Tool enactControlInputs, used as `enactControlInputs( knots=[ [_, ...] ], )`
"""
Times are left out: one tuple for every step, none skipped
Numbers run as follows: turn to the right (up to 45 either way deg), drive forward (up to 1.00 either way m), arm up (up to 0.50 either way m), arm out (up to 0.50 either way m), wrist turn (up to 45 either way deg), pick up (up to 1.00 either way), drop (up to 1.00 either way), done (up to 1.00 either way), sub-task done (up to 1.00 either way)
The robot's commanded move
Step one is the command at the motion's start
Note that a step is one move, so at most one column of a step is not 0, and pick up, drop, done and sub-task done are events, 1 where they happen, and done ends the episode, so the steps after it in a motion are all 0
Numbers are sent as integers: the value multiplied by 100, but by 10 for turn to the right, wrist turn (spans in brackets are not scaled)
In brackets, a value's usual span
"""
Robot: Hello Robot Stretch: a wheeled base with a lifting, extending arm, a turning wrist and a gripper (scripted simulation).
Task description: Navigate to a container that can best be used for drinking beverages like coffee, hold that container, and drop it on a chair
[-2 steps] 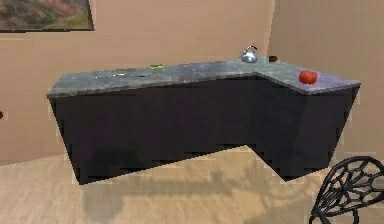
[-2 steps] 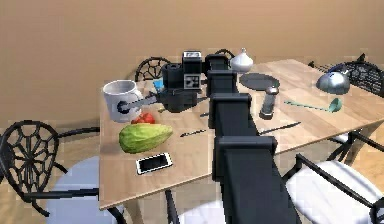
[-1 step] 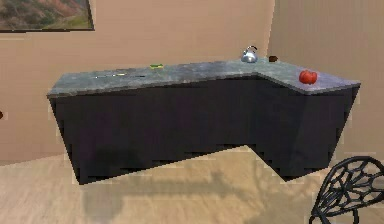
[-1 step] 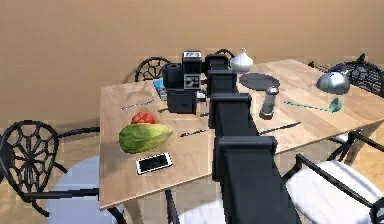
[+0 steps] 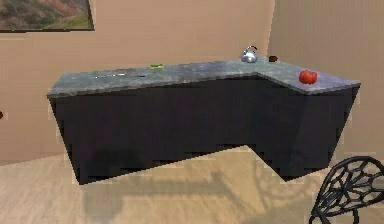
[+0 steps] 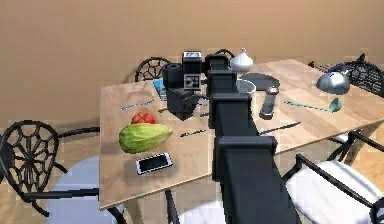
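Both rooms are evenly, fairly brightly lit. Soft shadows are cast on the floor [image 5: 200,188] along the front edge of the grey-topped surface [image 5: 200,72]; highlights are seen on the metal vessel [image 6: 345,78] at the right edge of the wooden surface [image 6: 113,122].

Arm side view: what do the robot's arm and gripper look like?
The arm is a dark, square-sectioned bar of stepped segments. At its far end sit two small white squares with black marks, beside the gripper, a dark blocky body with thin fingers.
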Motion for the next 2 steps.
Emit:
enactControlInputs(
  knots=[
    [0, 0, -44, 0, 0, 0, 0, 0, 0],
    [0, 0, -50, 0, 0, 0, 0, 0, 0]
  ],
)
